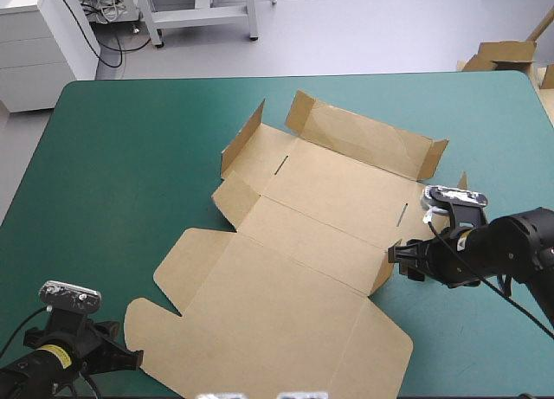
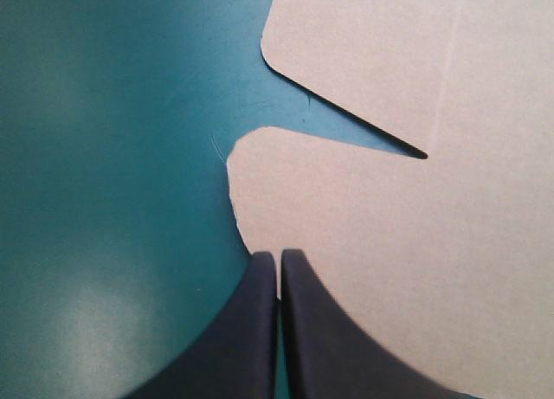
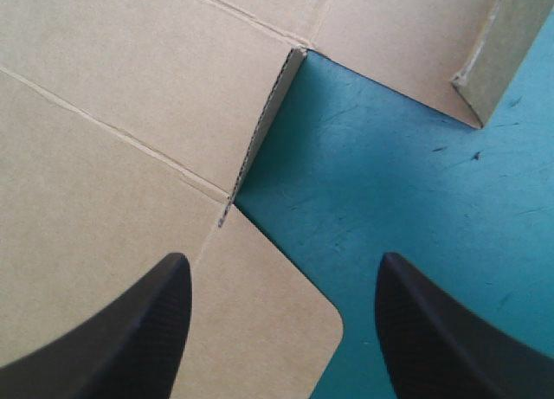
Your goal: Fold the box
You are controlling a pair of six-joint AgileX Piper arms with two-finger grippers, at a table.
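Box (image 1: 294,269) lies mostly flat, the left claw (image 2: 279,254) pinched shut and empty, tips hovering by a flap's edge, the right claw (image 3: 283,259) wide open astride a side flap's edge.

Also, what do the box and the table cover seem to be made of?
The box looks like corrugated brown cardboard, matte: a cut edge in the right wrist view shows fluting. The cover seems a teal-green mat, perhaps rubber or vinyl: faint scratches and a sheen.

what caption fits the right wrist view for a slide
Open right gripper straddling the box's edge by a raised flap, one finger over board, the other over the teal-green cover.
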